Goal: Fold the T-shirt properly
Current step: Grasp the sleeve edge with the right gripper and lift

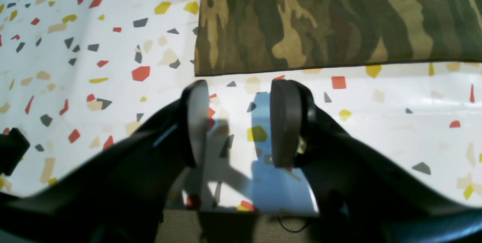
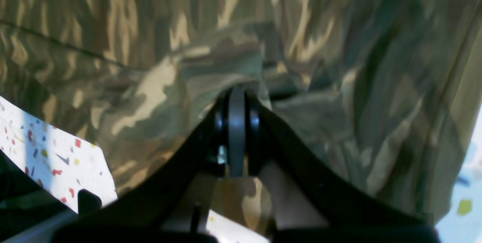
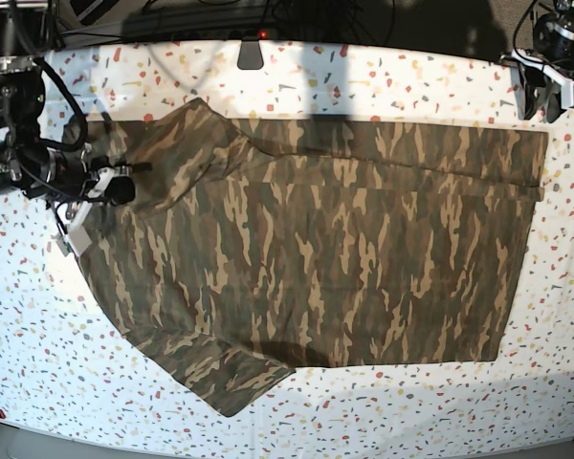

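**Pinching the shirt's edge, right side only**

Pinching cloth: the right gripper (image 2: 237, 96) has its jaws pressed fully together on a bunched ridge of the T-shirt (image 3: 316, 258), w/ fabric puckered up around the tips in the right wrist view. In the base view that gripper (image 3: 115, 182) sits at the shirt's neck/shoulder end, between the two sleeves, right at the fabric edge.

T-shirt lies spread flat on the worktop (image 3: 411, 421), camo side up, covering most of the middle. Its length runs across the base view: sleeves at the end by the right gripper, straight hem at the opposite end. One sleeve points toward the far edge of the worktop, the other toward the near edge. A long fold line or seam runs along the shirt's far side, parallel to its far edge. Some light wrinkles near the sleeves; the rest is fairly smooth.

Left gripper (image 1: 239, 122) hovers over bare worktop just beside a squared corner of the T-shirt (image 1: 320, 24), not touching it. Jaws stand wide apart, nothing between them but the speckled surface & a patch of shadow. In the base view the left arm (image 3: 555, 48) is only partly visible, past the shirt's hem corner at the far side; gripper itself can be made out there.

Worktop is white w/ red, yellow, grey & tan flecks.
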Controlling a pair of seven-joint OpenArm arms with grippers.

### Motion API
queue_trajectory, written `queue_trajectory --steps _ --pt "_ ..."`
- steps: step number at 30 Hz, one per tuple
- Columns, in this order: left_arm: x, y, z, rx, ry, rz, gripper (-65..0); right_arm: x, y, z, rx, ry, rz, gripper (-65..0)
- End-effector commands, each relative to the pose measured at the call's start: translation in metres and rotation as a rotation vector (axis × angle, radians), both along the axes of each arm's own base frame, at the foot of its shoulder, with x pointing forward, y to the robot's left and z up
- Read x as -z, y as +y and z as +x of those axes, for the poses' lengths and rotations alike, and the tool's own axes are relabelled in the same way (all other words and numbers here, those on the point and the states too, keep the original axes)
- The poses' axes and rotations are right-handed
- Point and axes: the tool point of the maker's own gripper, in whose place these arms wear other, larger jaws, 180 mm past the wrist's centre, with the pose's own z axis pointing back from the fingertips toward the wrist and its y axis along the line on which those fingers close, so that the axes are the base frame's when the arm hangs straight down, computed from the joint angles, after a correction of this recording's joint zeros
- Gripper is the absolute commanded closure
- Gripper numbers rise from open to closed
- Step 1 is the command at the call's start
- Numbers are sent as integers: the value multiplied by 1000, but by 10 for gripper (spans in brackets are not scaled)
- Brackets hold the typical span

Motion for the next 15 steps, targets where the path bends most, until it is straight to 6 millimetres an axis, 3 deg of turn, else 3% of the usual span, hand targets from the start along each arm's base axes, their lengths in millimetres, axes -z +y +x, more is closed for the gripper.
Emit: queue_trajectory --steps 1,8,14,15 --pt "-12 4 5 4 -41 10 -264 -18 -4 14 3 -59 1 0" --pt "-11 3 5 4 -41 10 -264 -29 10 21 -10 -83 74 0" --pt "-8 4 3 3 -19 11 -264 -25 24 11 -85 -33 86 0" --pt "-8 4 3 2 -15 11 -264 -23 21 9 -98 -14 66 -38"
